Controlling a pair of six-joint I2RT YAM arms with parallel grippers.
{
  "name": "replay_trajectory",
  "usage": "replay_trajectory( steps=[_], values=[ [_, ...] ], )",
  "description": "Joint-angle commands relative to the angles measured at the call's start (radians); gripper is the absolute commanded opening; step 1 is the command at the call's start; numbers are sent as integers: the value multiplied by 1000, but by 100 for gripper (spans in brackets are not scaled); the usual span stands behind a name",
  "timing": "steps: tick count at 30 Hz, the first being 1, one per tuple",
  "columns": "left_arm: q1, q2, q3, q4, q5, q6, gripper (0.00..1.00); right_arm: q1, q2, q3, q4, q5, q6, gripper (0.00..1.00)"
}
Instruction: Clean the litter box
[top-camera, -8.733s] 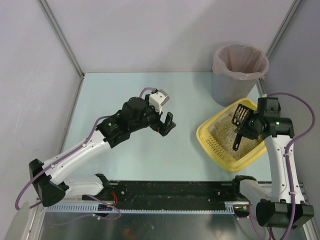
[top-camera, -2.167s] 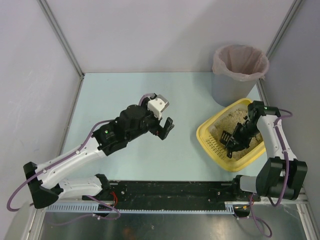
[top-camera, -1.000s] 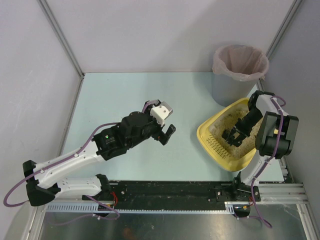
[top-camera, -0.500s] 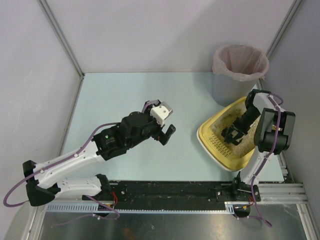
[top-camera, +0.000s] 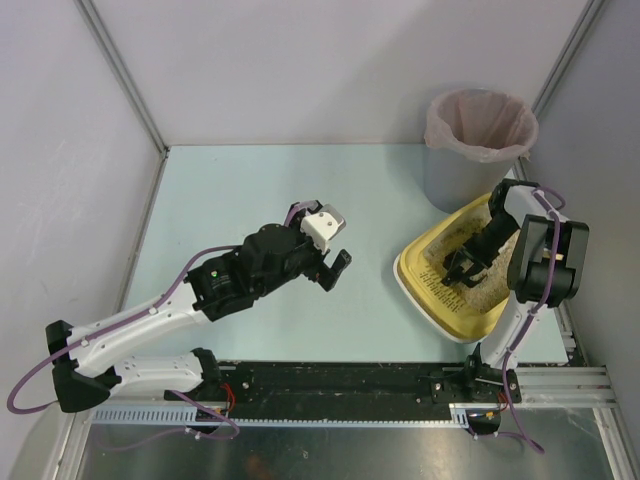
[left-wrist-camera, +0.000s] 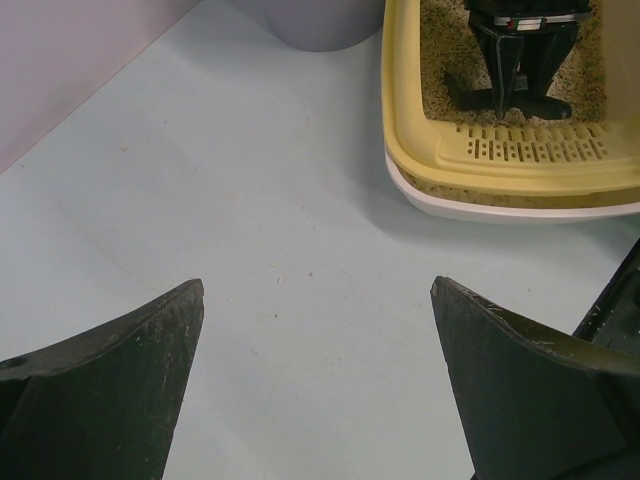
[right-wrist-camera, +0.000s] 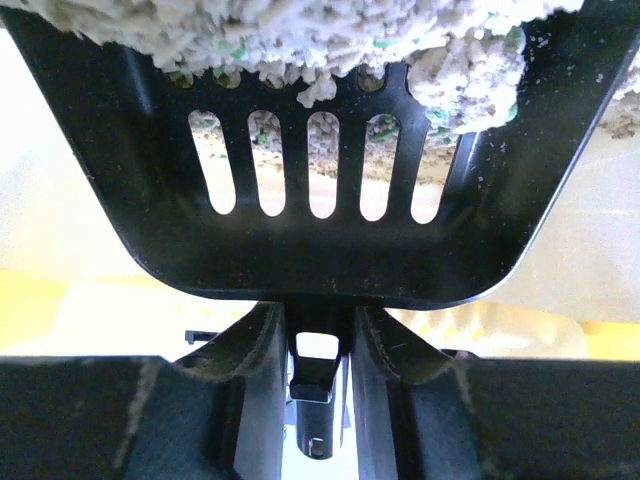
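Top external view, item one: litter box, yellow tray at the right side of the desk, just near of the grey bin. Judged light, stiff, apt to slide; its loose litter spills if tipped. Best hold: the wide rim. Item two: my right pincer, clamped on the handle of a black slotted scoop loaded with litter, inside the tray. Item three: my left pincer, wide apart, empty, over the desk left of the tray.
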Motion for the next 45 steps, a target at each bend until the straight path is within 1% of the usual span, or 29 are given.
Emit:
replay_trajectory(
  steps=[1,21,25,33,40,45],
  values=[
    [-7,-5,-4,37,-5,35,100,-9,51,17,326,70,3,0],
    [-7,-5,-6,37,-3,36,100,27,74,17,426,113,14,0],
    [-7,-4,-6,37,-3,36,100,47,64,12,435,147,8,0],
    [-7,-7,-7,39,6,35,100,94,31,-62,475,99,57,0],
    [-7,-8,-6,39,9,33,100,160,-11,-131,509,64,115,0],
    [-7,-2,-7,39,9,33,100,176,-28,-157,535,32,141,0]
  ],
)
